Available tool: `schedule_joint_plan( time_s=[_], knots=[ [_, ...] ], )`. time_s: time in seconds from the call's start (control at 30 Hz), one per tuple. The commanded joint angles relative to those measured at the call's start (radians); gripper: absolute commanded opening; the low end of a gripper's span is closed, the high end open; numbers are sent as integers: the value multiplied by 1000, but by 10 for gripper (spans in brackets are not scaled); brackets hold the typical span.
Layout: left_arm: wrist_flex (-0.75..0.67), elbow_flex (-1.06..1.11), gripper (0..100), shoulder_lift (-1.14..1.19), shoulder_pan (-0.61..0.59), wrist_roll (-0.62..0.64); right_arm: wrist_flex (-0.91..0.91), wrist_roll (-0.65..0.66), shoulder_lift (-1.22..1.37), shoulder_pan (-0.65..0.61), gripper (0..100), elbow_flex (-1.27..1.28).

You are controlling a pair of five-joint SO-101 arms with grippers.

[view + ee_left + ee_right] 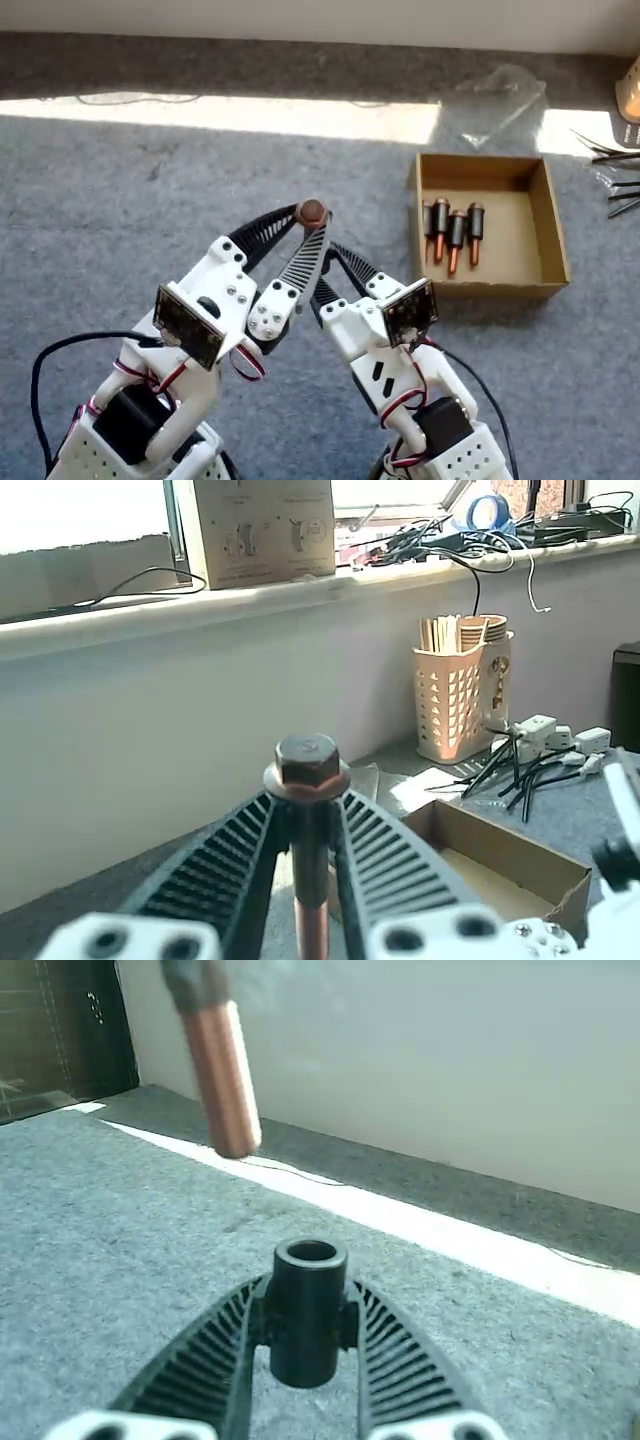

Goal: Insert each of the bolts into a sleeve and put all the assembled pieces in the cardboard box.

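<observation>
Copper bolt [308, 820], clenched in the left fingers [230, 865], is apart from the black sleeve [308, 1310] that the right fingers [210, 1360] grasp. Insertion step, I judge: line up tip and bore, then push in.

Our left gripper [309, 224] pinches a bolt [311, 211] beside our right gripper [330, 263]; four assembled pieces [453, 232] lie in the cardboard box [490, 290]

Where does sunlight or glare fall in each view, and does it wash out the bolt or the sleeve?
High view: a bright sun band crosses the carpet, clear of the bolt. Left wrist view: the window glares white; the bolt head is backlit yet visible. Right wrist view: the sun band lies behind the sleeve, which is evenly lit.
</observation>
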Motion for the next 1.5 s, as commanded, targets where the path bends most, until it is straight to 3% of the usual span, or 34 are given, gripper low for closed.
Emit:
schedule_joint_plan(
  time_s=[0.0, 0.57, 0.77, 1.47],
  knots=[
    [-8, -65, 6, 137, 7, -3, -4, 14, -10, -2, 3, 148],
    [-41, -139, 6, 240, -116, 144, -7, 14, -10, -1, 3, 148],
    [-55, -148, 6, 240, -113, 141, -96, 14, -7, -2, 3, 148],
    [-94, -168, 6, 245, -53, 163, -93, 14, -2, -5, 3, 148]
  ],
)
